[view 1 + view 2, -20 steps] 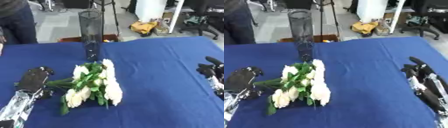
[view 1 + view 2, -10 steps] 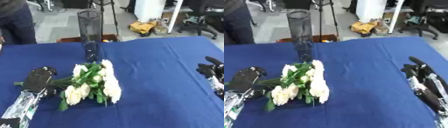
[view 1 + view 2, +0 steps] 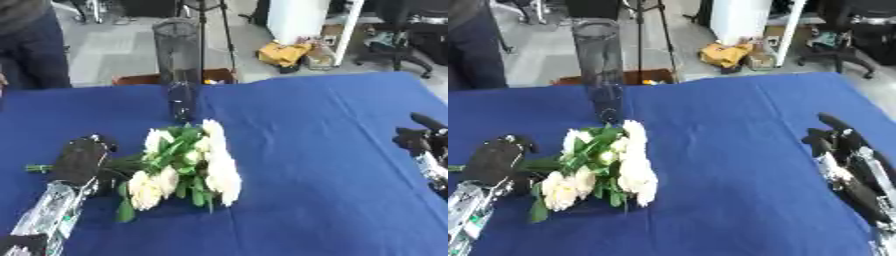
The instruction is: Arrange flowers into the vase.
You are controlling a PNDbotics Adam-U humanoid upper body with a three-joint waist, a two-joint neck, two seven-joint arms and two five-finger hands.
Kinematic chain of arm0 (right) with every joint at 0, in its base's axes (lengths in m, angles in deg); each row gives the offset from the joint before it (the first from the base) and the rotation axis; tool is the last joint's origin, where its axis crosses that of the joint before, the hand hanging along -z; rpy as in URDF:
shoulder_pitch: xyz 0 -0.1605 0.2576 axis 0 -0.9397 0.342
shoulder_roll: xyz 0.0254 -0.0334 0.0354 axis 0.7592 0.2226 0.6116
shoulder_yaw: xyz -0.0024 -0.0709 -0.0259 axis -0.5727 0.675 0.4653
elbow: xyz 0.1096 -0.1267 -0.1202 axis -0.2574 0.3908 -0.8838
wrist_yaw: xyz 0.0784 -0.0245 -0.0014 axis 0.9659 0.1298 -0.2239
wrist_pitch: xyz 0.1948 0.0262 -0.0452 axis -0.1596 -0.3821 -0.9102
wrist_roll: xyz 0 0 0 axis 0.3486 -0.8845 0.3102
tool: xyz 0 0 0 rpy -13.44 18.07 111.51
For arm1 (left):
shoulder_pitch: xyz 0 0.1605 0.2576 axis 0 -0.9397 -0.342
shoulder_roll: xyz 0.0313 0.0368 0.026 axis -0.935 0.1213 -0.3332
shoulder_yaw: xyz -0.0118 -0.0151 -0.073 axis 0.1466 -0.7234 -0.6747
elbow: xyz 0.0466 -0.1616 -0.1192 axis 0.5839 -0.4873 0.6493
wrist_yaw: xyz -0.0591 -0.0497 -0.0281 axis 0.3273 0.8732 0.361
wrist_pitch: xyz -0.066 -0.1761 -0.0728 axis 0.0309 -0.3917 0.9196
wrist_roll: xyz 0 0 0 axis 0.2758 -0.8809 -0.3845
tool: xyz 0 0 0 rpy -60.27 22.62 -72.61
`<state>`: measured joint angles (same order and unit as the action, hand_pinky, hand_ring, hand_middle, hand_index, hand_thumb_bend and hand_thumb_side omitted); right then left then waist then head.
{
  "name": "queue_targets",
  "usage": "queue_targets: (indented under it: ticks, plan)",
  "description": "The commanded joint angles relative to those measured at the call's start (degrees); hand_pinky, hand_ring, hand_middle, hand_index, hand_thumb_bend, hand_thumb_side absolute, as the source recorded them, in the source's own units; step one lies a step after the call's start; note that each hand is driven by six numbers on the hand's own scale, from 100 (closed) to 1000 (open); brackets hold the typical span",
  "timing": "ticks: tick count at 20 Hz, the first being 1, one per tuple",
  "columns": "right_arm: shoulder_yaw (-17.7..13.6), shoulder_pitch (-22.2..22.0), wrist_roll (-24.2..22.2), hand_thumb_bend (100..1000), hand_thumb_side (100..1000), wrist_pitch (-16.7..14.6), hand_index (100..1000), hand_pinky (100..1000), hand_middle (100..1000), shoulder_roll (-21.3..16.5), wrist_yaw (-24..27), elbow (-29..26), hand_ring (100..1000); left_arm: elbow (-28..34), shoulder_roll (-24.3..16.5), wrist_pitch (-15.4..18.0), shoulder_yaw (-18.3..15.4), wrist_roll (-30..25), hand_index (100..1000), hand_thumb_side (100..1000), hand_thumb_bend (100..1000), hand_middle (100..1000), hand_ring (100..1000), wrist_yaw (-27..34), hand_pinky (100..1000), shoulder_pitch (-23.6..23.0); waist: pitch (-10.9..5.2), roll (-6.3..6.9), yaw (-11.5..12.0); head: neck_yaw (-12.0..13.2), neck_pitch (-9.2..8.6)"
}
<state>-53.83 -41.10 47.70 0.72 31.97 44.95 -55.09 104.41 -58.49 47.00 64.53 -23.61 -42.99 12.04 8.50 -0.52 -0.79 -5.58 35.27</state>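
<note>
Now bouquet (image 3: 188, 162) lies flat, stems left under left hand (image 3: 80, 160), blooms right; finger state can't tell

Beyond the blue table (image 3: 306, 115), grey floor (image 3: 114, 47), a black office chair (image 3: 411, 35).

The robot's left hand (image 3: 80, 159) is matte black, a broad rounded back with dark fingers (image 3: 98, 141) blending into it. Behind the fingers, its forearm (image 3: 51, 216) turns silver-grey with a mottled, reflective metal surface and dark patches near the lower edge. The right hand (image 3: 839, 145) is likewise black, its fingers (image 3: 830, 121) slim and rod-like. Behind those fingers, the right forearm (image 3: 859, 177) shows pale silver segments set along a black frame.
</note>
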Motion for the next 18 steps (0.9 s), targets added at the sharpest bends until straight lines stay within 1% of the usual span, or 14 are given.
queue_targets:
  ticks: [1,9,12,14,18]
  plan:
    - [-0.12,0.48,-0.15,100,554,-0.05,956,866,644,-0.61,0.23,-0.48,903,-0.49,0.21,-0.60,-0.43,2.25,630,100,447,418,531,-0.43,539,1.44,-1.01,0.29,-0.19,0.26,0.16]
    - [-0.09,0.56,-0.29,100,555,-0.08,957,866,644,-0.54,0.21,-0.45,903,-5.10,1.53,-1.69,-0.89,6.05,605,100,432,394,512,-0.89,516,2.57,-0.78,0.34,-0.62,0.34,0.13]
    - [-0.08,0.60,-0.34,100,555,-0.09,956,866,644,-0.49,0.20,-0.43,903,-6.69,1.89,-1.79,-1.08,6.70,596,100,428,385,495,-1.11,488,2.92,-0.69,0.33,-0.81,0.34,0.15]
    - [-0.09,0.61,-0.34,100,555,-0.11,957,866,644,-0.48,0.19,-0.44,903,-7.74,2.08,-1.83,-1.22,6.90,577,100,440,366,453,-1.14,460,3.05,-0.63,0.30,-0.92,0.33,0.17]
    - [-0.10,0.61,-0.33,100,555,-0.13,957,866,644,-0.47,0.16,-0.43,903,-8.56,2.16,-1.77,-1.32,7.17,577,100,440,366,453,-1.04,460,3.08,-0.59,0.28,-0.98,0.32,0.18]
